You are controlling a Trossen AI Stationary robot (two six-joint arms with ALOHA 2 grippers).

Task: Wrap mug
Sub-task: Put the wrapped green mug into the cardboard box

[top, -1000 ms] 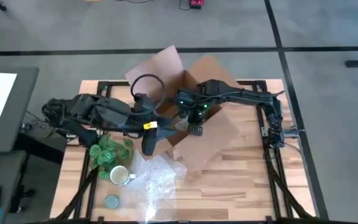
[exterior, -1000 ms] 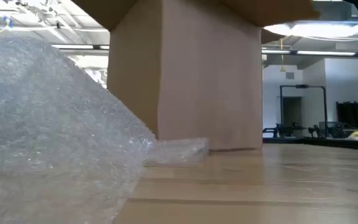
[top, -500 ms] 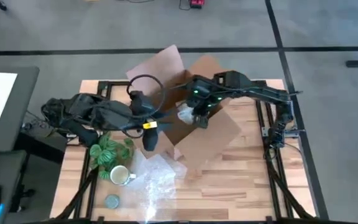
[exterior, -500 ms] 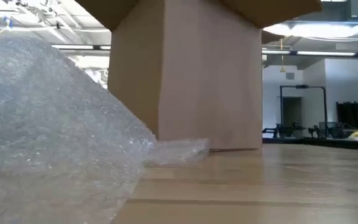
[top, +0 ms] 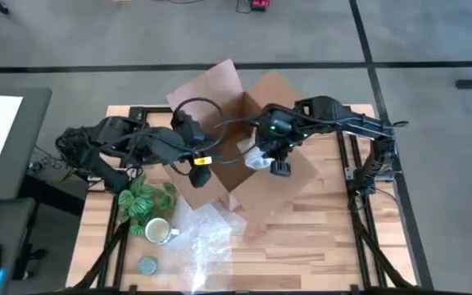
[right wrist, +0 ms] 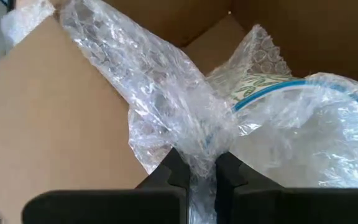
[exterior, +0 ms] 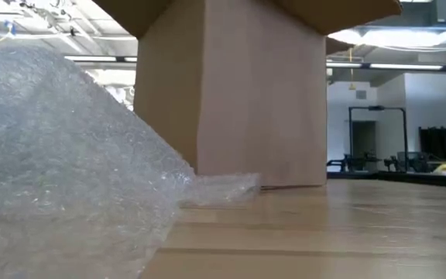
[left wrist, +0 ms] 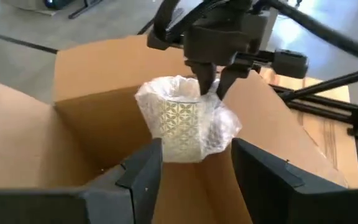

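Note:
The cream mug (top: 161, 232) stands on the table near the left front, apart from both grippers. Over the open cardboard box (top: 220, 90) my right gripper (left wrist: 211, 90) is shut on a bubble-wrapped patterned cup (left wrist: 182, 124), also seen as a pale lump (top: 256, 157) in the high view. My left gripper (left wrist: 194, 168) stands open at the box's left side, pointing at the bundle without touching it. A loose bubble-wrap sheet (top: 207, 233) lies in front of the box. My right gripper pinches a gathered twist of the bubble wrap (right wrist: 194, 146) at the bundle's top between its two fingers (left wrist: 202, 74), coming from above and pointing down. The wrapped cup hangs below the fingers, roughly upright; whether its bottom rests on the box I cannot tell.
A green leafy plant stands left of the box, and a flat grey-blue disc (top: 147, 265) sits at the front left. The box's flaps (top: 281, 184) spread outward. In the low view the bubble-wrap sheet (exterior: 53, 170) and the box wall (exterior: 231, 93) block most of the table.
My right gripper has gone toward the table's right edge with the wrapped bundle hanging from it. My left gripper has drawn a little toward the far edge, beside the box.

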